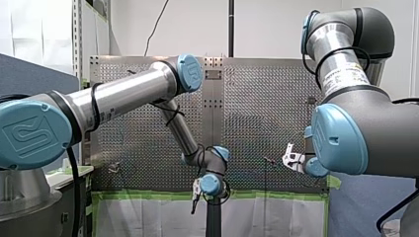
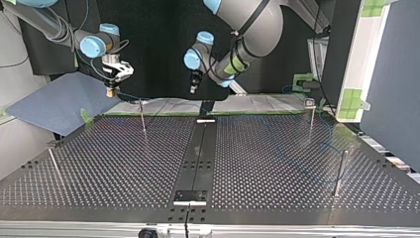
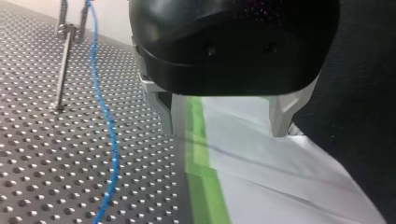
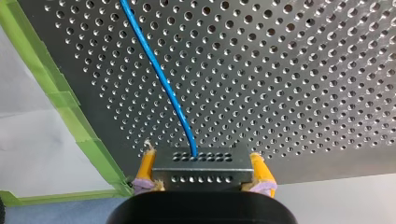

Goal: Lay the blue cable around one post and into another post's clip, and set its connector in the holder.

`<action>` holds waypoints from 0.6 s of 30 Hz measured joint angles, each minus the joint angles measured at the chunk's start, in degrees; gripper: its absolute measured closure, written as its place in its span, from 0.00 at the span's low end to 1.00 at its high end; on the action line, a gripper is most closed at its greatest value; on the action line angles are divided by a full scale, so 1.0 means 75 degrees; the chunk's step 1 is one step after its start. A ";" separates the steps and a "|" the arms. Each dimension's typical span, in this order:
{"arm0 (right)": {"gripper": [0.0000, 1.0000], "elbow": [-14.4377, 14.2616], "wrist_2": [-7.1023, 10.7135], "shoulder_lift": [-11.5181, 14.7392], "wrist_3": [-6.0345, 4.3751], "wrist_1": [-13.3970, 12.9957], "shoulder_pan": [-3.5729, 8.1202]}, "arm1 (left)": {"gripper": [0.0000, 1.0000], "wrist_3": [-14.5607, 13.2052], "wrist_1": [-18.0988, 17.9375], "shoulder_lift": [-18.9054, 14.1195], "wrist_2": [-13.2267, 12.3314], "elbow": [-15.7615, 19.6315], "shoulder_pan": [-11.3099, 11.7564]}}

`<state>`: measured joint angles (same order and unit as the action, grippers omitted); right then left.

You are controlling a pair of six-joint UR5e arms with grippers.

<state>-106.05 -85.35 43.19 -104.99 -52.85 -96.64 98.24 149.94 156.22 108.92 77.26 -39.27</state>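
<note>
- Counter point(image 2: 124, 163): perforated, with thin posts standing well apart. A dragged cable could, I judge, catch on its far edge.
- Cable point(image 4: 163, 84): blue. It leaves the connector, runs ahead of the right pincer across the counter, and lies beside the left pincer, heading toward a post. It looks slack, so a sweep could loop it round the wrong post or lift it over a post's top. Its long axis runs away from the connector in a gentle curve.
- Posts point(image 2: 142, 116): slim and upright. A taut pull might slide the cable off one.
- Left pincer point(image 3: 227, 128): metal fingers spread with nothing between them, over green tape point(image 3: 203, 186) beside the cable. Closing from here would probably miss it.
- Right pincer point(image 4: 204, 167): yellow pads clamp the connector's two short ends.
- Connector point(image 4: 201, 161): a dark block held off the counter, near its far edge at the top view's left. Cable tension could twist it in the grip and spoil its seating in the holder. Its long axis lies crosswise between the pads, and its cable face points ahead of the pincer.
</note>
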 joint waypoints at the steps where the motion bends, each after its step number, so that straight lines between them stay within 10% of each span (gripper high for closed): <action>1: 0.53 0.0000 0.0000 0.0000 -0.0002 -0.0002 0.0000 | 0.00 -0.0003 0.0000 -0.0001 0.0005 -0.0046 -0.0001; 18: 0.53 0.0000 0.0000 0.0002 0.0016 0.0010 -0.0019 | 0.00 0.0001 -0.0217 0.0001 0.0399 -0.0399 0.0073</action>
<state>-106.05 -85.35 43.20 -104.87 -52.78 -96.78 98.25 148.31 156.23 111.91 74.27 -38.72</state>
